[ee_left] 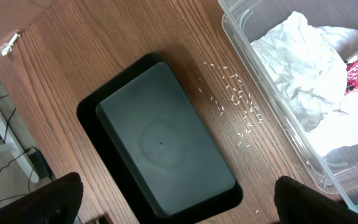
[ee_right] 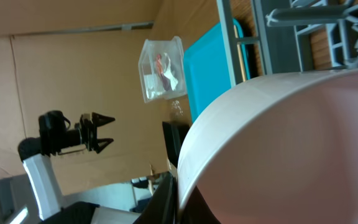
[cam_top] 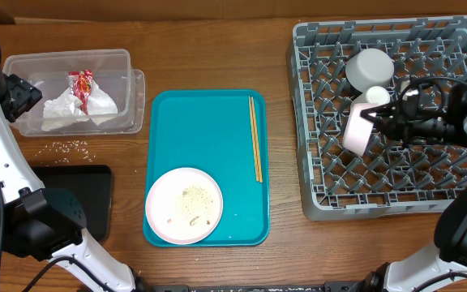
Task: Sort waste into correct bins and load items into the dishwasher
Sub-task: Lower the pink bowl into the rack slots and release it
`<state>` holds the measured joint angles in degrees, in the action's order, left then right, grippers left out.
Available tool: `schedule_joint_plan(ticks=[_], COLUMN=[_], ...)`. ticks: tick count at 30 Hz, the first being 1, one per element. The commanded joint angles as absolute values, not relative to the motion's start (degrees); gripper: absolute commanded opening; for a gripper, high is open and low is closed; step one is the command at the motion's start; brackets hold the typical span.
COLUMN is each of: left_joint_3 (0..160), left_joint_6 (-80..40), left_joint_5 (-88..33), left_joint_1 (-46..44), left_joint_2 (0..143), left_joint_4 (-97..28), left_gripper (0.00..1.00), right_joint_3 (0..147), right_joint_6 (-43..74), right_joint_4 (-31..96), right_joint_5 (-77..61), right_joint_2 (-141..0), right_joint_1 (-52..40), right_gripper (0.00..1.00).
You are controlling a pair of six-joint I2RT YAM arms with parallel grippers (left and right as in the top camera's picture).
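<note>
Shallow black rectangular tray (cam_top: 87, 186) partly hidden under the left arm (cam_top: 47, 219), clear rectangular plastic tub (ee_left: 277, 106) cut by the left wrist view's right edge, pale-pink round dish (ee_right: 291, 143) overflowing the right wrist frame, hiding most of the grey plastic dish rack (ee_right: 309, 15).

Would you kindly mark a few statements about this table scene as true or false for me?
1. The chopsticks lie on the teal tray. True.
2. The napkin lies in the black tray. False: it lies in the clear tub, beside the red wrapper.
3. The right fingers grip a pale-pink bowl over the dish rack. True.
4. The rice grains lie inside the tub. False: they lie on the table beside it.
5. The left fingers are shut. False: they stand open.
</note>
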<state>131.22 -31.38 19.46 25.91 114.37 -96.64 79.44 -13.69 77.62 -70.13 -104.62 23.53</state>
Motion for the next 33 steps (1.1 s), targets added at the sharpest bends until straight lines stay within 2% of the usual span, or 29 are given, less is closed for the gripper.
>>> schedule_joint_plan(ticks=[1,11,16,28,33], left_joint_3=[130.74,130.74,130.74,130.74,130.74], left_joint_6=[-30.87,-30.87,-30.87,-30.87,-30.87], left_joint_5=[19.44,19.44,19.44,19.44,19.44], left_joint_1=[25.8,25.8,25.8,25.8,25.8], left_joint_2=[114.76,114.76,114.76,114.76,114.76], left_joint_4=[-96.66,-96.66,-96.66,-96.66,-96.66], left_gripper=[1.0,1.0,1.0,1.0,1.0], right_joint_3=[79.09,79.13,79.13,79.13,79.07], right_joint_6=[-13.26,-13.32,-16.58,-16.49,-14.79], right_joint_4=[78.54,79.79,81.54,79.72,79.18], right_joint_5=[-69.91,-65.98,-73.14,-79.64,-73.01], right_joint_2=[-105.41,-105.41,-105.41,-105.47,-106.3], right_joint_1=[25.36,30.39,30.44,29.67,28.4], right_gripper=[0.04,0.04,0.04,0.04,0.04])
